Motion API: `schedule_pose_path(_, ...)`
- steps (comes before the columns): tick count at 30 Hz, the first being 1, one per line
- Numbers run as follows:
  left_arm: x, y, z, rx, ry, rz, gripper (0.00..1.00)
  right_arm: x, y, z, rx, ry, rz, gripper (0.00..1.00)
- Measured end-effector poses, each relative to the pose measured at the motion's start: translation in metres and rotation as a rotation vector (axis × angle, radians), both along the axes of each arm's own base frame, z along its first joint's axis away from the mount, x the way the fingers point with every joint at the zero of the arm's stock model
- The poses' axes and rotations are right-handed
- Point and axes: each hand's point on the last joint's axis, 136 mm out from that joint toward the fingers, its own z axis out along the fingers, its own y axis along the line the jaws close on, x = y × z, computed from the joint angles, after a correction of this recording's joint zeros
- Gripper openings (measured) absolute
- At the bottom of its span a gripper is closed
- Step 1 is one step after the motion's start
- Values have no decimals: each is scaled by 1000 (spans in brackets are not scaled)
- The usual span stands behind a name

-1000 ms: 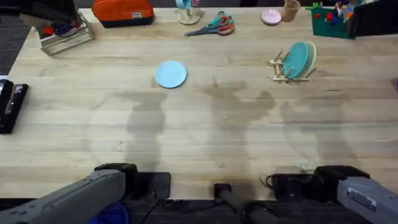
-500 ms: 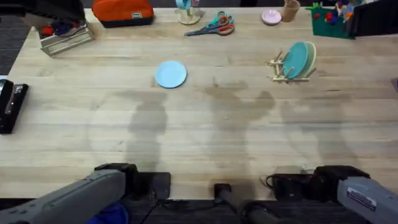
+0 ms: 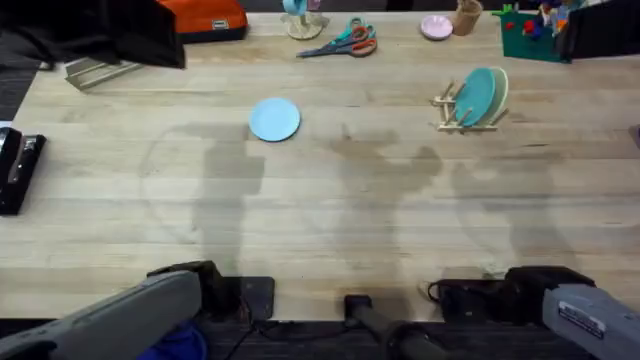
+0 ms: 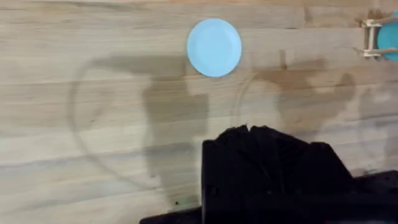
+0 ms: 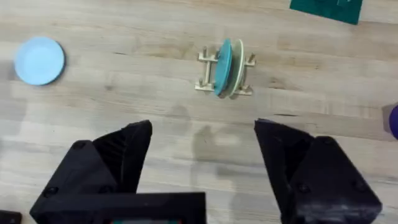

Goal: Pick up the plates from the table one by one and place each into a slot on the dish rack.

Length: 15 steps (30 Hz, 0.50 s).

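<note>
1. Small round light blue plate point(image 3: 274, 119) lying flat on the pale plank wooden surface point(image 3: 330, 220), left of centre, untouched.
2. Small light-wood dowel dish rack point(image 3: 462, 112) well apart to the right, holding a teal plate point(image 3: 478, 95) and a cream plate point(image 3: 499, 90) on edge, side by side.
3. Right gripper point(image 5: 202, 158) spread wide, grasping nothing, hovering above bare wood.
4. Left gripper point(image 4: 264, 140): dark mass, clenched shut.
</note>
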Motion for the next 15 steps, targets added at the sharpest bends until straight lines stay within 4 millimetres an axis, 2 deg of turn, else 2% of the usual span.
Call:
schedule_pose_path(7, 20, -12, -48, -90, 21, -52, 41, 0, 0, 0, 0, 1, 0, 994)
schedule_pose_path(15, 39, -19, -83, -158, 51, -70, 41, 0, 0, 0, 0, 1, 0, 995)
